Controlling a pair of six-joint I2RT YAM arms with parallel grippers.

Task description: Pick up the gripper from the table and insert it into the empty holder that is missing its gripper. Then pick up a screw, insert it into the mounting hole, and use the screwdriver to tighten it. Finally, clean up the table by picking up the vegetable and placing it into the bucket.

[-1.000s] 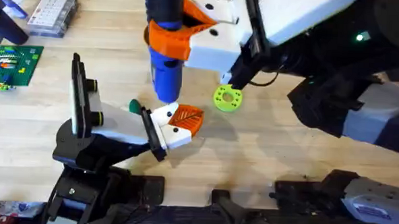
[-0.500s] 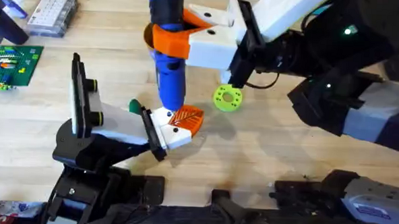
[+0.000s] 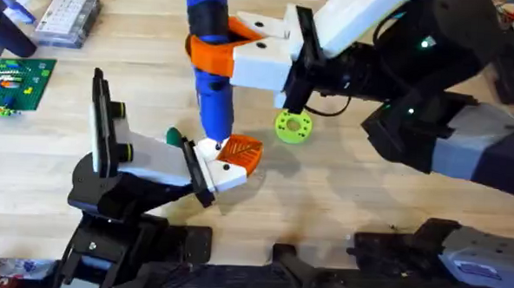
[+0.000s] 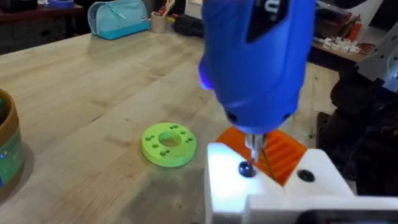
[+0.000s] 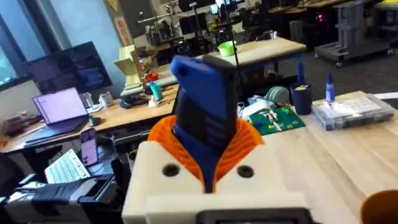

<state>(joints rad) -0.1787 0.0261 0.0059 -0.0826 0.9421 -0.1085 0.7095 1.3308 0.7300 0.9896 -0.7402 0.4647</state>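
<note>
My right gripper is shut on the blue screwdriver, its orange jaws clamped round the body in the right wrist view. The screwdriver stands upright, and its metal tip rests on a black screw in the white holder at the end of my left arm. The orange ribbed gripper sits in that holder, just beside the tip. A green vegetable peeks out behind the holder, mostly hidden. The tan bucket shows at the edge of the left wrist view.
A lime-green disc with holes lies right of the holder, also in the left wrist view. At the far left are a clear parts box and a green toy-brick baseplate. The right arm spans the upper right.
The right arm moved the screwdriver only slightly, and its tip is still at the holder. The left arm and the holder stayed still.
</note>
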